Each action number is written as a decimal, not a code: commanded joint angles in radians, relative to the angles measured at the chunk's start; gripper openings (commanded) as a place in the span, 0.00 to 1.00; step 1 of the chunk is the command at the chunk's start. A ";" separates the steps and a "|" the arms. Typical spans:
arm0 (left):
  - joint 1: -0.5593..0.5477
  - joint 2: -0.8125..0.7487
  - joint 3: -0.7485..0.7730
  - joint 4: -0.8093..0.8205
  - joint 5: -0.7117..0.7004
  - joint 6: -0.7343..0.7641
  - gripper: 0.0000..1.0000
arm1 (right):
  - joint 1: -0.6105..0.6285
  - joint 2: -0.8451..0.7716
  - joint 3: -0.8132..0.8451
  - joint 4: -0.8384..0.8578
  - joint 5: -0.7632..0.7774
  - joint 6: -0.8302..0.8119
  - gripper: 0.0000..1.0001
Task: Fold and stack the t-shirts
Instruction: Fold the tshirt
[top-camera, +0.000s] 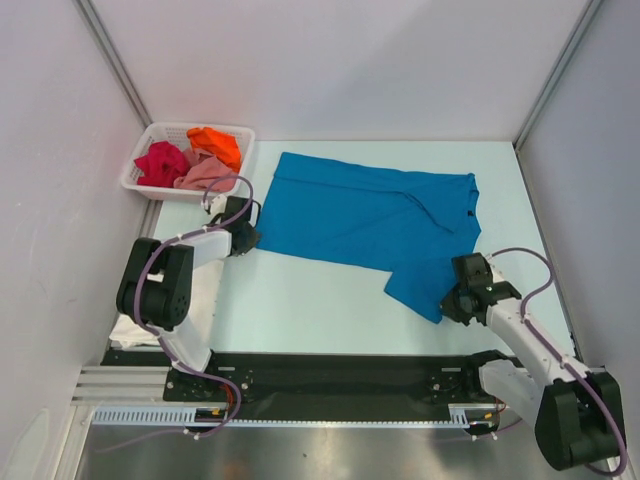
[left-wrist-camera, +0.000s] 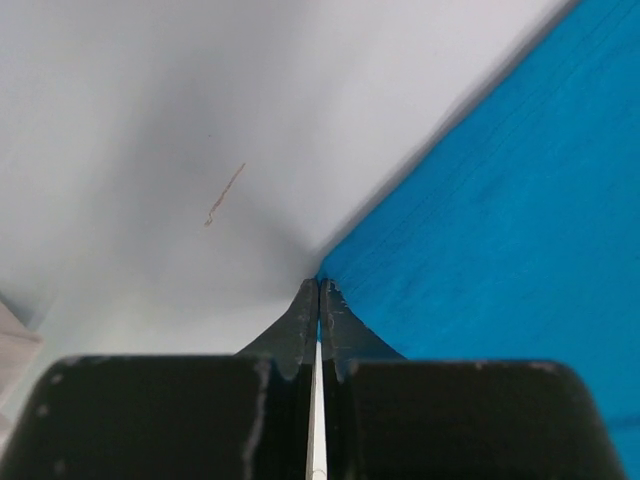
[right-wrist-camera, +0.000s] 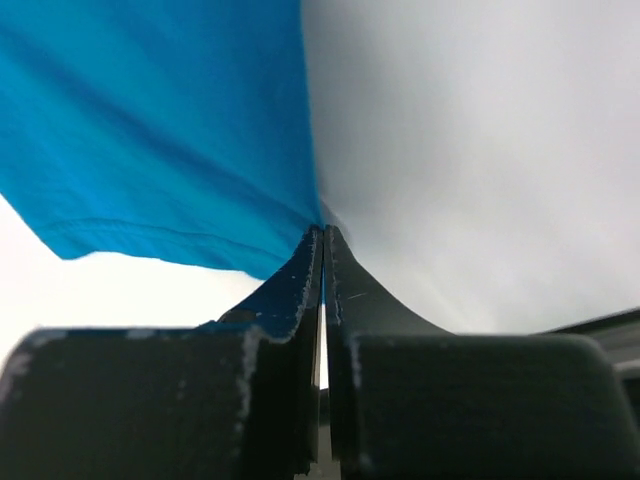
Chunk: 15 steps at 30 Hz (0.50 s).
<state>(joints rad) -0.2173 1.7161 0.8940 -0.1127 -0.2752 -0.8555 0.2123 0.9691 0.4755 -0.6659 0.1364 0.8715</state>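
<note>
- Grip check, nearest hand first: right gripper (right-wrist-camera: 322, 232) has its jaws pressed together on a hem corner of the blue t-shirt (top-camera: 370, 215). The cloth drapes away to the left of its fingers.
- Left gripper (left-wrist-camera: 318, 285) has its jaws closed the same way. A shirt corner runs right up to the tips and spreads ahead and to the right of them. The bite looks very shallow; I judge it held, but only just.
- Between the two hands the shirt lies spread on the table (top-camera: 320, 310). It is doubled over and creased on the side nearer the right gripper.
- Risk 1: the left corner slips out on the lift because so little cloth sits between the tips.
- Risk 2: where the cloth is doubled, the right hand may hold only one layer, so the other would sag and spoil the fold.
- Risk 3: if the two hands rise unevenly, the fold line skews.
- Wrist views show how the tips meet the cloth; from overhead the gripper bodies hide that.
- Only the overhead view shows how the whole shirt lies.
- It also shows the basket (top-camera: 135, 172) beyond the left gripper, holding the crimson shirt (top-camera: 160, 163), the orange shirt (top-camera: 216, 145) and the pink shirt (top-camera: 205, 173), all bunched and unfolded.
</note>
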 joint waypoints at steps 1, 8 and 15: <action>0.004 -0.022 -0.018 0.004 0.034 0.015 0.00 | 0.004 -0.070 -0.003 -0.096 0.104 0.057 0.00; -0.001 -0.176 -0.136 0.005 0.002 -0.019 0.00 | 0.004 -0.205 0.009 -0.211 0.165 0.162 0.00; -0.028 -0.341 -0.211 -0.073 0.001 -0.089 0.00 | 0.007 -0.359 0.048 -0.297 0.224 0.224 0.00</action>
<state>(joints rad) -0.2352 1.4464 0.7086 -0.1360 -0.2573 -0.8982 0.2134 0.6289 0.4759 -0.8970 0.2958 1.0477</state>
